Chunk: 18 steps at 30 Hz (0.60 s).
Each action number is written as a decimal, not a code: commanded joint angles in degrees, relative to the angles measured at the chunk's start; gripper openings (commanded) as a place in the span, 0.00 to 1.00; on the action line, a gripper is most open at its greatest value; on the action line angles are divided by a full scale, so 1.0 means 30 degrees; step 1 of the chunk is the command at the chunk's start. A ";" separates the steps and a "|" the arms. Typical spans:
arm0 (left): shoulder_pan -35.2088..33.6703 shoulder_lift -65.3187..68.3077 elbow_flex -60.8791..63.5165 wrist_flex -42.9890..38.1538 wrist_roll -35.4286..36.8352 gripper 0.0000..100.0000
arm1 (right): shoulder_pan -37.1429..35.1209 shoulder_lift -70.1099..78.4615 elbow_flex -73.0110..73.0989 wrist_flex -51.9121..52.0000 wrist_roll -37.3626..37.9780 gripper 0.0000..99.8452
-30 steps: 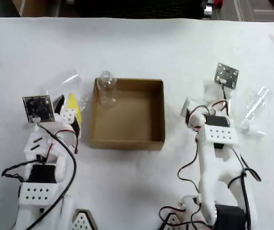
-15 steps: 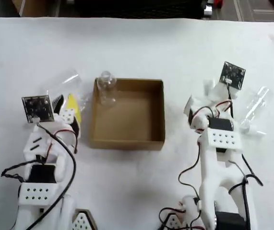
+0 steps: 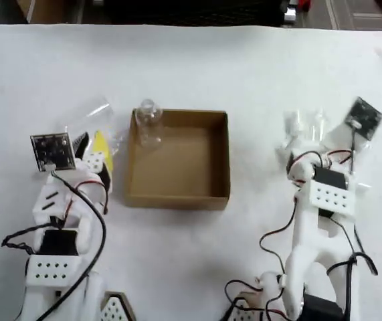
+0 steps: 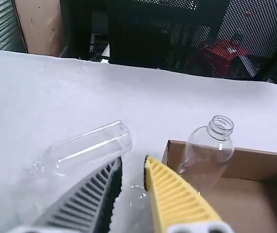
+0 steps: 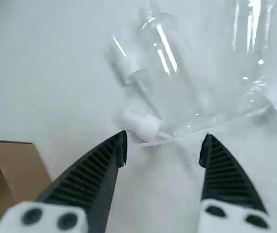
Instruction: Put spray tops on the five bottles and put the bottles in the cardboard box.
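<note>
The right arm (image 3: pixel 321 194) has swung outward, toward the right side of the white bench (image 3: pixel 244 67), moving farther with each picture. Its dark square camera board (image 3: pixel 363 117), which a second ago sat above the wrist and nearer the cardboard box, now lies well to the right and is tilted more. The white forearm and its base segment have shifted the same way, and the arm now leans to the right. The clear plastic bottle that lay in the open to the arm's right is now mostly covered by the wrist. The cluster of small clear plastic bottles and white spray tops (image 3: pixel 304 127), partly hidden before, now lies uncovered beside the arm.
</note>
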 commanded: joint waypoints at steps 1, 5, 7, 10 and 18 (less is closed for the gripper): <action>-0.0044 -0.0044 -0.1260 0.0059 0.0088 0.08 | 0.1011 -0.0513 -0.0908 -0.0190 -0.1260 0.23; -0.0044 -0.0044 -0.1201 0.0059 0.0088 0.08 | 0.1919 -0.0454 -0.0996 -0.0308 -0.1260 0.23; -0.0044 -0.0044 -0.1201 0.0059 0.0029 0.08 | 0.2125 -0.0454 -0.0996 -0.0337 -0.1289 0.23; -0.0044 -0.0044 -0.1201 0.0059 -0.0996 0.08 | 0.2154 -0.0425 -0.1026 -0.0366 -0.1289 0.23; -0.0044 0.0044 -0.1172 0.0059 -0.1260 0.08 | 0.4352 0.4440 -0.4894 -0.0015 -0.1319 0.23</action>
